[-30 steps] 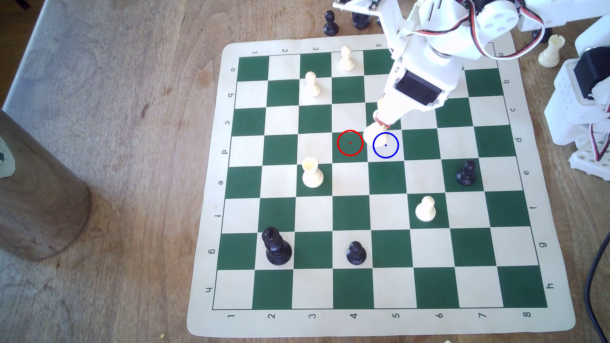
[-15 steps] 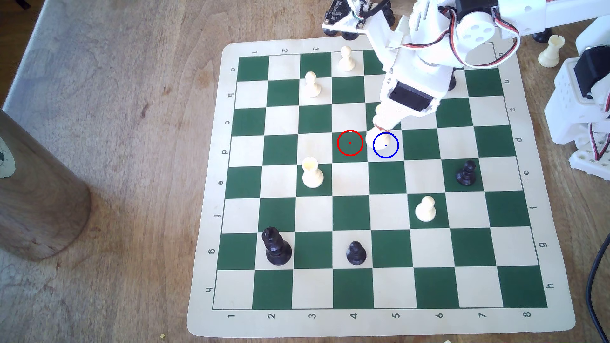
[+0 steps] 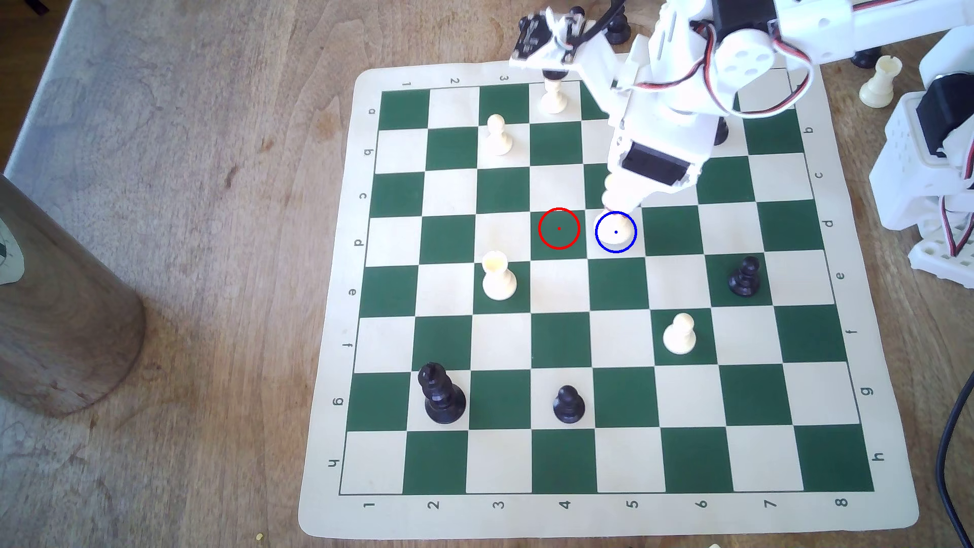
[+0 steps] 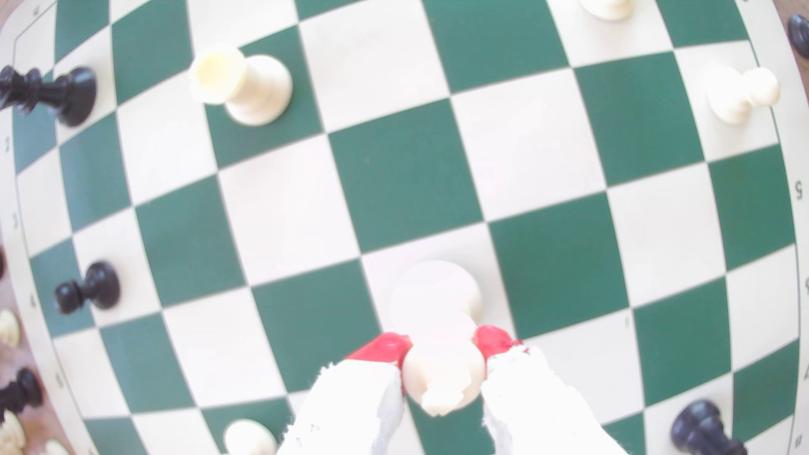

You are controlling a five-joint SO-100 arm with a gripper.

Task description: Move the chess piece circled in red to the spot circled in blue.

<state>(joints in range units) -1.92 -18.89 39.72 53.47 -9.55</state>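
Placement is being finished: the tall cream-white chess piece with a bulbous pointed head [image 4: 442, 376] is sitting with its flared base inside the thin blue ring on the cream square [image 3: 630, 243], just right of the empty red-ringed green square [image 3: 558, 228] in the exterior view. The white gripper with red-tipped fingers [image 4: 443, 345] is pinching the piece's head from both sides. In my judgement the base looks to be resting on, or just above, the green-and-cream roll-up board [image 3: 890, 506]; the fingers should be spreading slowly and evenly, then the arm rising straight up, so the top-heavy piece is not being dragged or tipped.

Counting on the board in the exterior view: three round-headed white pawns, two far left [image 3: 498, 136] and one near right [image 3: 680, 333]; one cream piece with a cupped top [image 3: 498, 276]; two black pawns [image 3: 568, 404]; one tall black piece with a crown [image 3: 440, 392]. Off the board, a cream rook [image 3: 879, 81] is standing at far right.
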